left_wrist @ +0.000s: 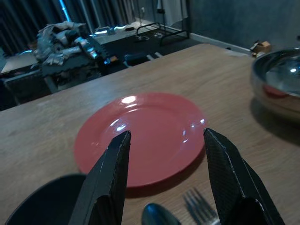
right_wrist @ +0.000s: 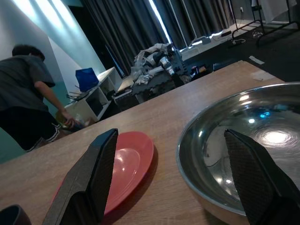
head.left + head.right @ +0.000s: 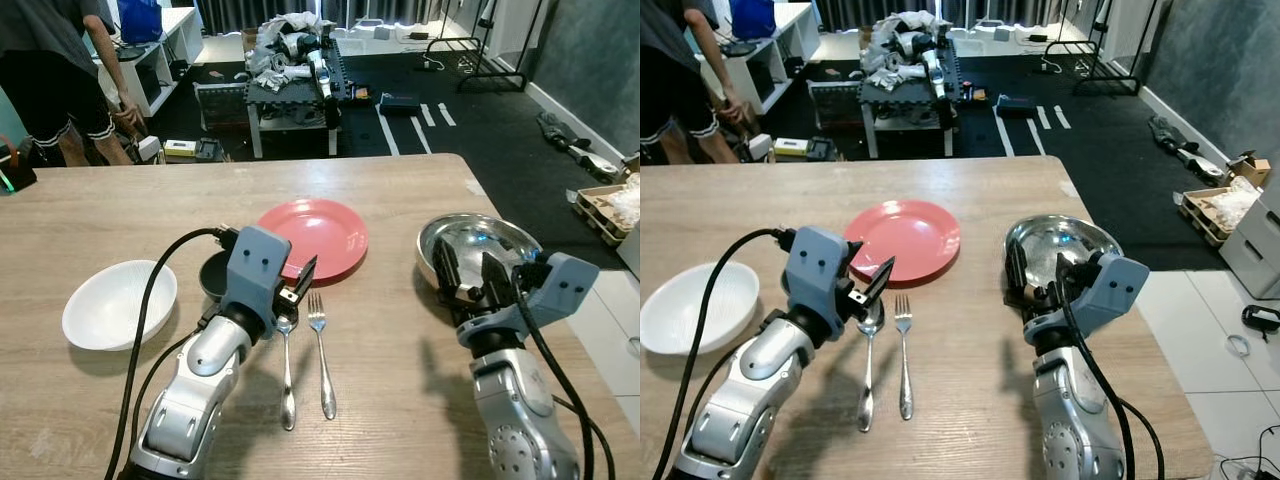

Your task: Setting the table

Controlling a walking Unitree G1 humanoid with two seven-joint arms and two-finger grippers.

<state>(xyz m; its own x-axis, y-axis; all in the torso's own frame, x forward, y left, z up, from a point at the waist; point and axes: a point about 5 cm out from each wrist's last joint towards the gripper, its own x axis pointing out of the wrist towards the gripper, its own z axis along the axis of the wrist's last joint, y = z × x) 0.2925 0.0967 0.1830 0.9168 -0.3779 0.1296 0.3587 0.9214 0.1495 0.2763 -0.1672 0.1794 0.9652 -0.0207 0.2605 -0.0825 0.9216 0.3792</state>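
A: Step? Left claw (image 3: pixel 297 283) apart, empty, over spoon (image 3: pixel 287 366) and fork (image 3: pixel 321 352) near red plate (image 3: pixel 318 238).

B: Right claw (image 3: pixel 468 272) apart at steel bowl (image 3: pixel 477 243), far right of counter (image 3: pixel 90 215). Next, likely: grasp the rim.

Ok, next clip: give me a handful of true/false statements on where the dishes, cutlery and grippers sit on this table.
1. The fork lies to the right of the spoon. True.
2. The red plate is stacked inside the steel bowl. False: it lies flat on the wooden table, apart from the bowl.
3. The left gripper is shut on the spoon. False: its fingers are open above the cutlery, holding nothing.
4. The right gripper is open at the near rim of the steel bowl. True.
5. The white bowl sits at the table's right edge. False: it is on the left.
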